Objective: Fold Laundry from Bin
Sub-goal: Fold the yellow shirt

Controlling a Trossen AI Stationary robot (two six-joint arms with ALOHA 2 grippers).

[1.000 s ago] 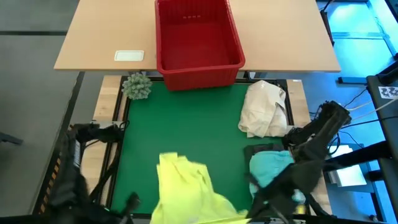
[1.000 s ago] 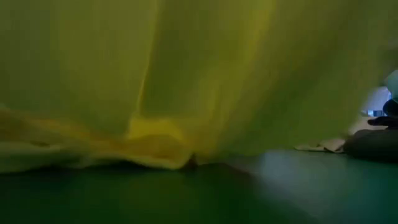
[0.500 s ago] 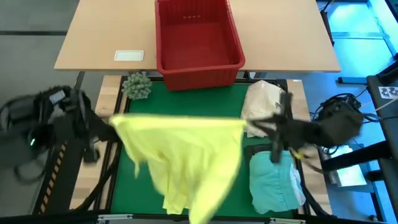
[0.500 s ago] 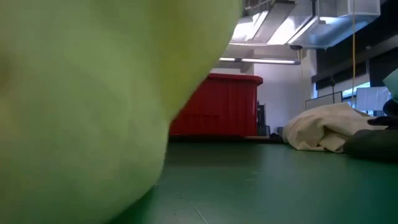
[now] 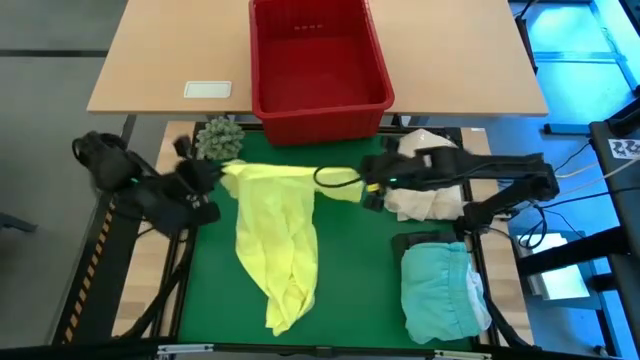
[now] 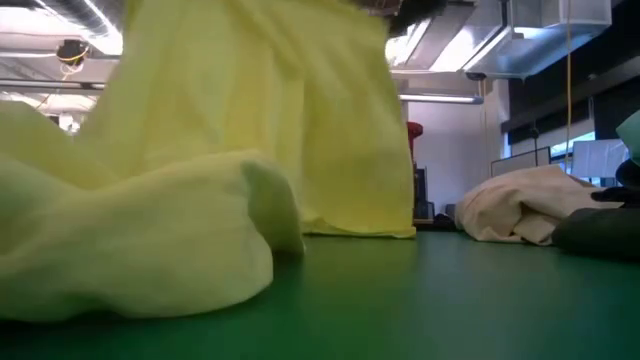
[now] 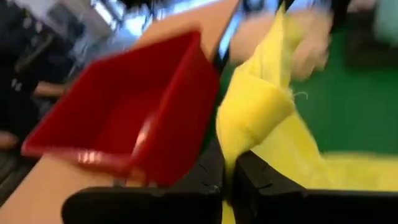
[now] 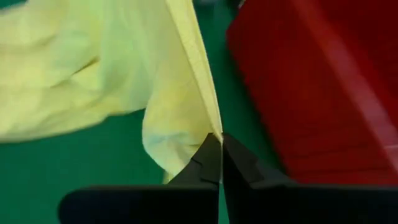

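A bright yellow garment (image 5: 275, 235) from the laundry hangs between my two grippers over the green mat (image 5: 350, 270). Its lower end (image 6: 140, 250) lies heaped on the mat near the front. My left gripper (image 5: 220, 172) is shut on one upper corner, by the mat's far left. My right gripper (image 5: 363, 190) is shut on the other end of the top edge, near the mat's far middle. The red bin (image 5: 318, 65) stands on the wooden table beyond the mat. A turquoise garment (image 5: 440, 290) lies at the near right, partly on a dark one (image 5: 415, 242). My left gripper pinches a bunched fold of the yellow garment's upper corner (image 7: 239, 146) between its two fingers, several layers together. The fingers slant down from the table's left. The cloth hangs below them to the mat. My right gripper pinches the garment's thin top edge (image 8: 214, 132) between its shut fingertips, coming from the table's right and slanting down. From there the edge runs across to the left gripper, and the cloth below it hangs slack.
A cream-white cloth bundle (image 5: 428, 178) lies at the mat's far right, just behind my right arm. A small green spiky ball (image 5: 220, 137) sits at the mat's far left corner. A white card (image 5: 208, 89) lies on the wooden table.
Both grippers have swung from the mat's near edge toward its far edge, carrying the yellow garment up and spreading it wide. In the last half second they have come closer together, the right one going left. The cloth now hangs narrower, its lower end dropped onto the mat.
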